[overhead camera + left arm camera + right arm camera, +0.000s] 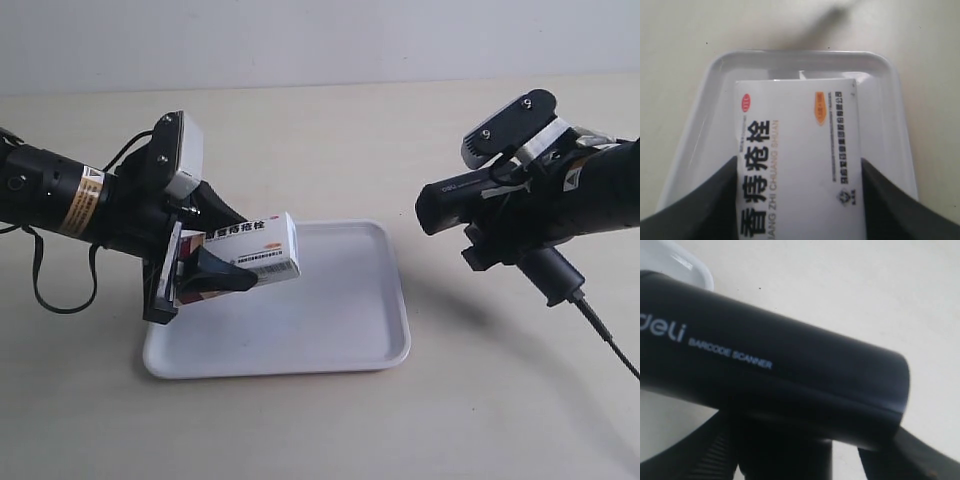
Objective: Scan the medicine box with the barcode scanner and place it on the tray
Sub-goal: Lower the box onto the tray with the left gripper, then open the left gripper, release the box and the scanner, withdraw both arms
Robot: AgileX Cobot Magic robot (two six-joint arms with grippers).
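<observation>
A white medicine box (258, 248) was held above the left part of a white tray (340, 320) by the left pincer (205, 262), seen at the exterior view's left, its black fingers (222, 272) closed against the box's two long sides. The box was carried clear of the tray floor, tilted slightly, with its printed face turned up and outward. In the left wrist view the same box (797, 155) was seen gripped between the two dark fingers (695, 207), its black lettering and small orange mark legible, with the tray's rim (800, 54) curving beyond it. The tray was set flat on the pale desk (330, 120).

At the exterior view's right, a black barcode scanner (480, 200) was held off the desk by the right pincer (520, 235), its blocky head pointed toward the box and tray and its cable (605, 335) trailing down to the desk. Scanner and box were kept well apart. In the right wrist view the scanner's body (765, 370) filled most of the picture, its white lettering readable, and the right pincer's fingers (690, 455) were seen clamped at either side of its handle. A corner of the tray (687, 265) was visible behind it.
</observation>
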